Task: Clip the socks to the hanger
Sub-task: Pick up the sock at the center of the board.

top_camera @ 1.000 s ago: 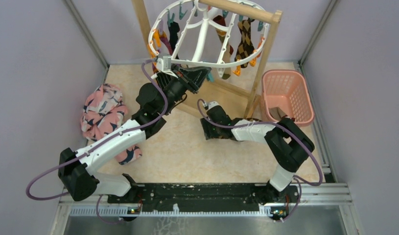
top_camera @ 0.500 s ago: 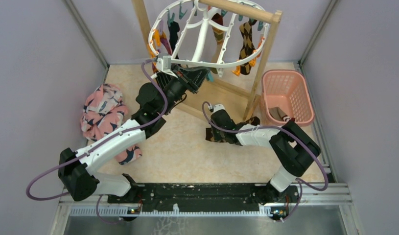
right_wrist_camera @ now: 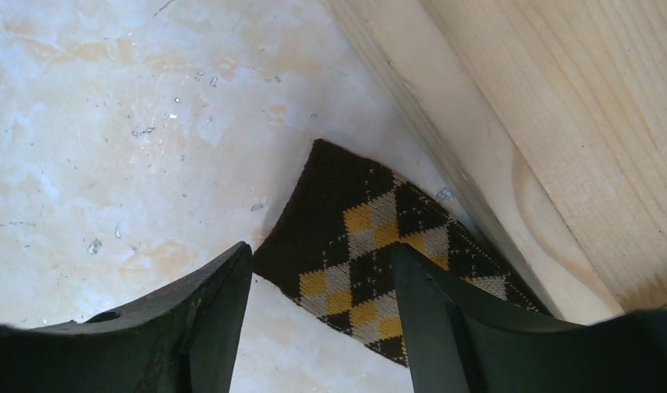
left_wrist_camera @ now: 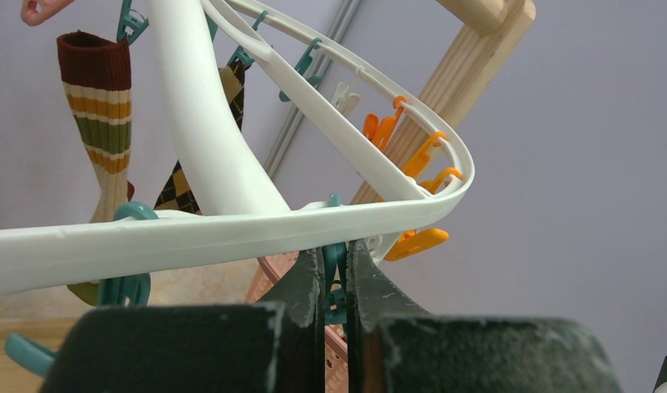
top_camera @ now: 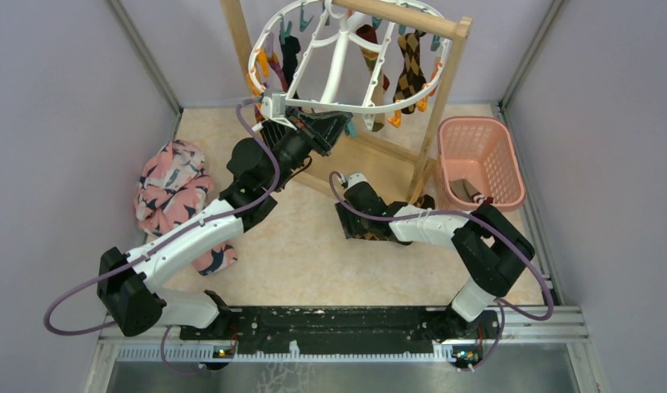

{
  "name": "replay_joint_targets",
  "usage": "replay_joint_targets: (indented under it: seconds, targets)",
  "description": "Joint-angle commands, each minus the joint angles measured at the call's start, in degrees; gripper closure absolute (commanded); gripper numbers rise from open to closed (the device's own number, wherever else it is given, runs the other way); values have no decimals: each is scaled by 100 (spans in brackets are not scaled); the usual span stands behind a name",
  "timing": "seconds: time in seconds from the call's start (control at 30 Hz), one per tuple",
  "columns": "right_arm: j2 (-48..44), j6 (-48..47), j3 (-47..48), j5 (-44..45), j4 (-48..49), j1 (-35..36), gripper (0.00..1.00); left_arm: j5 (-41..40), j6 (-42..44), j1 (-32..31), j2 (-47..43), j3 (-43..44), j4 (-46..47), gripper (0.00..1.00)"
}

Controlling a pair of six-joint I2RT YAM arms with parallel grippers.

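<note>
A teal clip under the hanger rim is being pinched by the closed left gripper. Rightward, an argyle sock, flat against the wooden rack foot, is being straddled by the parted right gripper.

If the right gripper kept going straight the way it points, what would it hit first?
Most likely the argyle sock, flat on the table beside the wooden rack, its end framed by the open right gripper.
</note>
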Motion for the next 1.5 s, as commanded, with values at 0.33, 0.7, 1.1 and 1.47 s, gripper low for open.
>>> replay_joint_targets:
  seconds: [0.33, 0.7, 1.1, 1.47]
  targets:
    - [178, -230, 322, 97, -105, 278, 34, 176, -73, 74, 1, -103, -97, 100]
    - [379, -120, 176, 145, -124, 296, 69, 176, -82, 110, -84, -175, -80, 100]
    - [-793, -60, -173, -67, 34, 292, 100, 334, -115, 128, -110, -228, -49, 100]
    - [-3566, -457, -295, 636, 298, 287, 100, 391, -216, 137, -68, -247, 29, 100]
